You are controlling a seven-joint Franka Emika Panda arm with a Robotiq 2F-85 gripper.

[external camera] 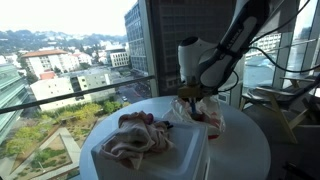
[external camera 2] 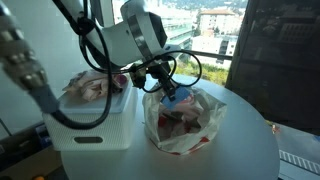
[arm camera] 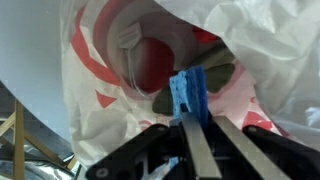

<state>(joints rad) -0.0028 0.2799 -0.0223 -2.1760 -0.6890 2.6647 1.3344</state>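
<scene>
**1. Left of the scene.** A white rectangular plastic bin (external camera 2: 95, 130) stands on the round white desk (external camera 2: 255, 145). A crumpled pink-and-white cloth (external camera 2: 88, 88) lies heaped on top of the bin. Both exterior views show this.

**2. Centre.** The pincer (external camera 2: 168, 90) hangs just above the mouth of a white thin-film plastic bag with red print (external camera 2: 190, 130). The bag stands just right of the bin; whether the two touch cannot be told. The pincer is closed on a small blue piece of soft material (arm camera: 188, 92), either sponge or folded cloth; the frames do not settle which. In the wrist view the blue piece stands upright between the two fingers. Its far end projects clear of them toward the bag's opening. The blue piece is off the desk, held over the bag and apart from the contents.

**3. Inside the bag.** A round red item (arm camera: 150, 62) lies among red-and-white material. Its identity is unclear.

**4. Handling (judgement).**
- The blue piece is probably light, soft and compressible, neither fragile nor slippery.
- It will yield under the fingers, so take hold across its flat faces near the middle.
- A hold on one edge may let it fold and twist out.
- The bag's film looks limp and would shift if brushed.

**5. Right.** The desk's rim curves away beside the bag.
</scene>
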